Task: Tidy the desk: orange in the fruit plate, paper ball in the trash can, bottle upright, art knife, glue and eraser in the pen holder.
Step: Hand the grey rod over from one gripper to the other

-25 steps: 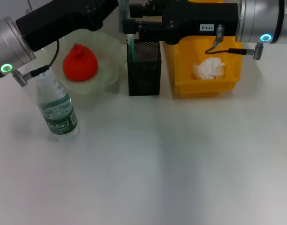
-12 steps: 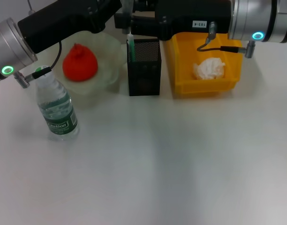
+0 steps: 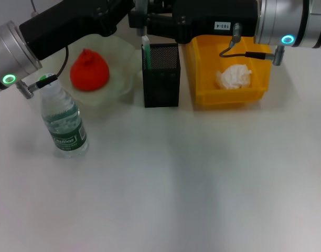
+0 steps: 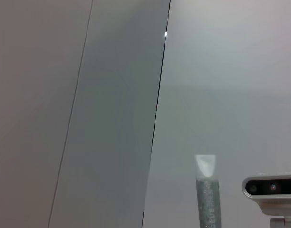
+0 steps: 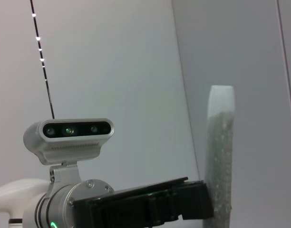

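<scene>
On the white table (image 3: 192,184), the bottle (image 3: 63,121) stands upright at the left, the orange (image 3: 89,70) lies in the fruit plate (image 3: 121,58), the art knife (image 3: 146,50) stands in the pen holder (image 3: 161,76), and the paper ball (image 3: 234,76) sits in the trash can (image 3: 229,71). The left claw (image 5: 202,209) grasps the glue (image 5: 218,156) upright above the holder; the right claw's state cannot be told.
</scene>
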